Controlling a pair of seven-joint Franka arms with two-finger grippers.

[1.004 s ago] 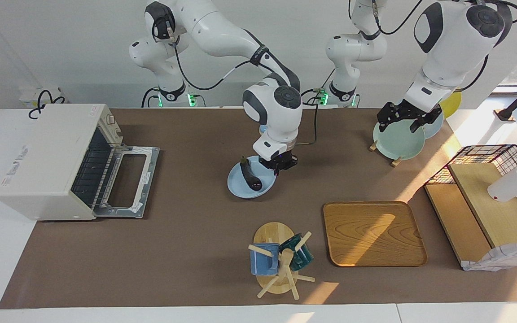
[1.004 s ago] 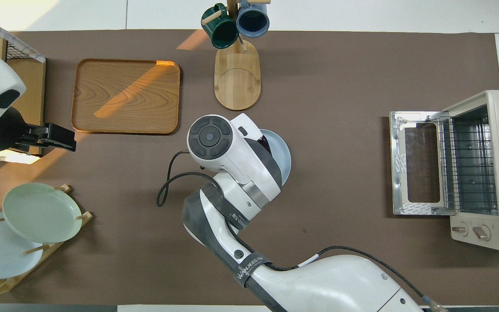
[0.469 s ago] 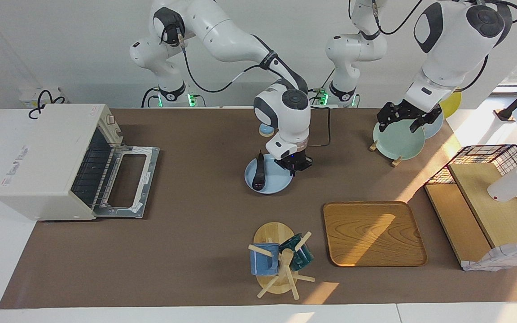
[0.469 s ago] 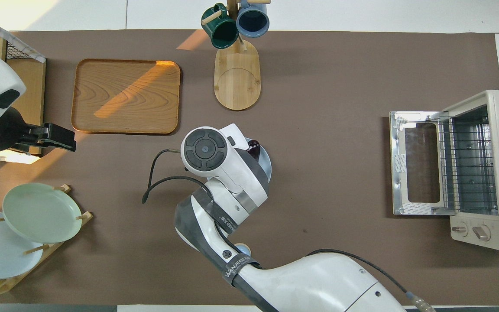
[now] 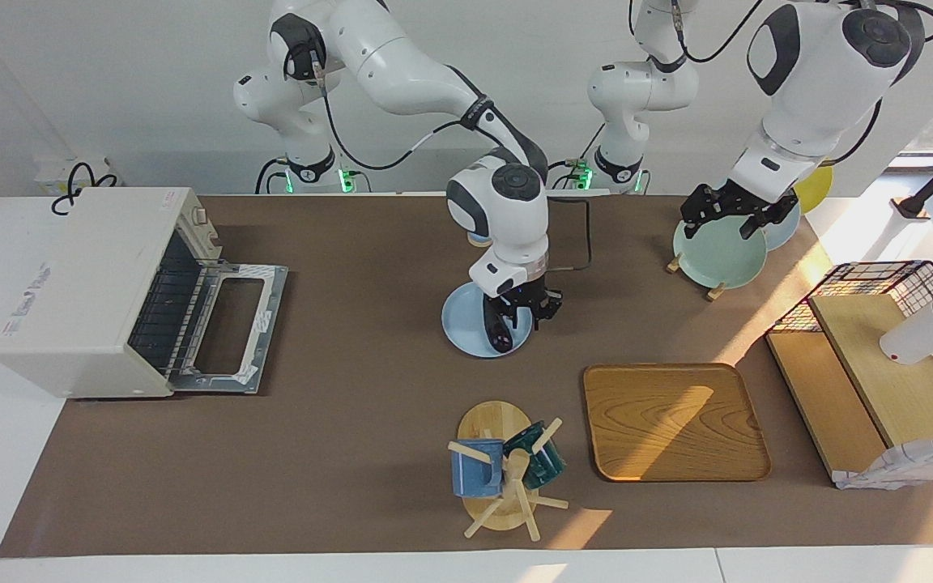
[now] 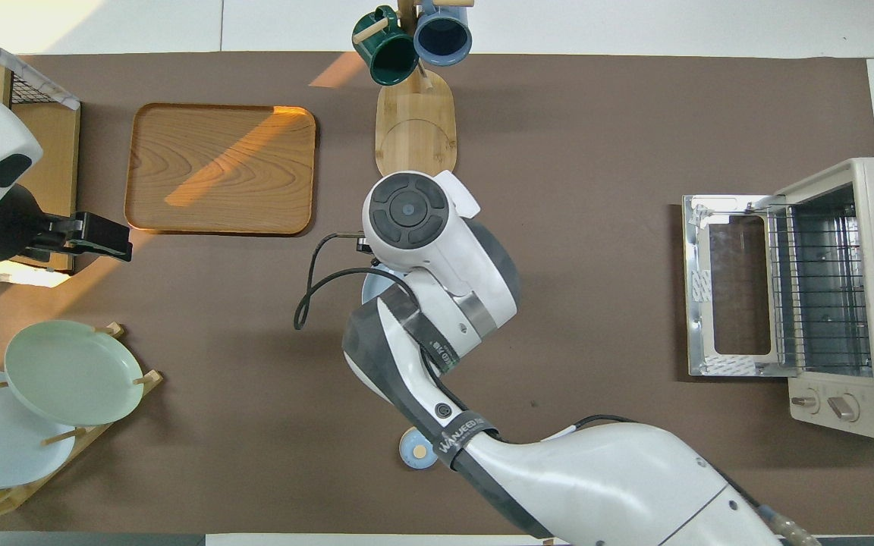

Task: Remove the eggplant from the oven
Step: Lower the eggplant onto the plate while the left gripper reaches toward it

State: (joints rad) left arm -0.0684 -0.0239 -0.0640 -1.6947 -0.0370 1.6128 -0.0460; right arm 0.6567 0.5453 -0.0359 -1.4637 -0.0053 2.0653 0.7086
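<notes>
The dark eggplant (image 5: 500, 330) lies on a light blue plate (image 5: 466, 328) in the middle of the table, well away from the oven. My right gripper (image 5: 525, 312) is low over the plate, right at the eggplant; I cannot make out a grip. In the overhead view the right arm hides the eggplant, leaving a sliver of the plate (image 6: 373, 285). The off-white oven (image 5: 86, 291) (image 6: 854, 296) stands at the right arm's end, its door (image 5: 232, 324) dropped open and its rack bare. My left gripper (image 5: 730, 212) (image 6: 103, 239) waits open between the plate rack and the wooden tray.
A wooden tray (image 5: 673, 421) and a mug tree (image 5: 507, 470) with a blue and a teal mug stand farther from the robots. The plate rack (image 5: 717, 255) and a wire basket with wooden shelves (image 5: 879, 356) are at the left arm's end.
The plate with the eggplant slid toward the left arm's end. The right gripper then shifted from the plate's rim to over the eggplant. The left arm stayed still.
</notes>
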